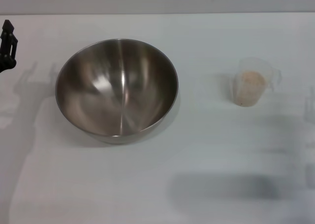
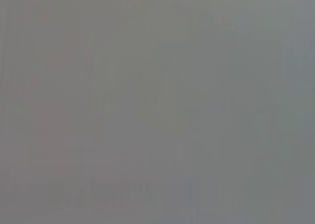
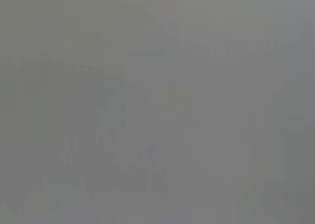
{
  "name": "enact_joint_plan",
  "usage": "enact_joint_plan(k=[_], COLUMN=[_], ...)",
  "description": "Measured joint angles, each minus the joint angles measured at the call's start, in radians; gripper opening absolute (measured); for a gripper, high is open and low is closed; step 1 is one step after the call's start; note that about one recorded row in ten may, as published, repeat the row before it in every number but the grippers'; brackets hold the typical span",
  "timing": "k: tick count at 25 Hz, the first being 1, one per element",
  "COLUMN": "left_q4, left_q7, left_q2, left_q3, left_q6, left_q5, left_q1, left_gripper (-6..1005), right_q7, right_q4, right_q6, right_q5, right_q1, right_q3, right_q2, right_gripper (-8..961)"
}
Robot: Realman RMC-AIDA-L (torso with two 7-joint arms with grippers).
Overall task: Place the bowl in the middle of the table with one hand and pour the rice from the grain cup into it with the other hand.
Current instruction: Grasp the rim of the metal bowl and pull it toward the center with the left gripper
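In the head view, the left end effector (image 1: 7, 44) shows only as a dark piece at the left edge of the picture, above the far left part of the white bench (image 1: 147, 184). Too little of it is in view to tell whether it is released or clenched, and it touches nothing. The bowl (image 1: 116, 88), a wide shiny steel one, stands upright on the bench to the right of this end effector and slightly nearer the robot, apart from it with bare bench between them. Its inside is reflective and holds nothing. Farther to the right of the end effector, well beyond the bowl, stands the grain cup (image 1: 252, 82), a small clear plastic cup, upright, with a faint handle or lip at its right side. The rice (image 1: 250, 81) fills it as a pale beige mass. Cup and bowl are well apart. The right end effector does not show in this view.

The left wrist view gives only a flat grey field: no end effector, no bowl and no cup can be made out.

The right wrist view is the same plain grey, so the right end effector's state and place cannot be read from it.
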Motion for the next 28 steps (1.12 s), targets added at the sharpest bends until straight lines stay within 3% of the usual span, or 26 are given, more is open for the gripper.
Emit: enact_joint_plan(k=[5, 11, 14, 18, 22, 28], left_q4=[-0.09, -0.437, -0.62, -0.818, -0.97, -1.133], left_q7=[-0.014, -0.019, -0.018, -0.009, 0.004, 0.11], left_q2=[0.011, 0.096, 0.111, 0.101, 0.073, 0.004], left_q3=[0.004, 0.073, 0.066, 0.023, -0.031, -0.097], left_q6=[-0.08, -0.572, -0.788, -1.055, -1.359, -1.652], left_q5=[0.0, 0.001, 0.0, -0.002, -0.004, -0.006], left_q1=[0.021, 0.072, 0.102, 0.125, 0.118, 0.104], left_gripper=[460, 456, 453, 455, 457, 459], right_q7=[0.0, 0.0, -0.005, -0.005, -0.001, -0.007], right_q4=[-0.003, -0.005, -0.006, -0.011, -0.017, -0.02], right_q6=[0.0, 0.005, 0.017, 0.026, 0.027, 0.027], right_q5=[0.0, 0.0, 0.0, 0.0, 0.0, -0.004], right_q1=[0.0, 0.008, 0.014, 0.016, 0.019, 0.02], right_q3=[0.005, 0.005, 0.005, 0.005, 0.002, 0.0], right_q2=[0.0, -0.001, -0.001, -0.002, -0.002, -0.002], right_gripper=[422, 421, 421, 422, 422, 422])
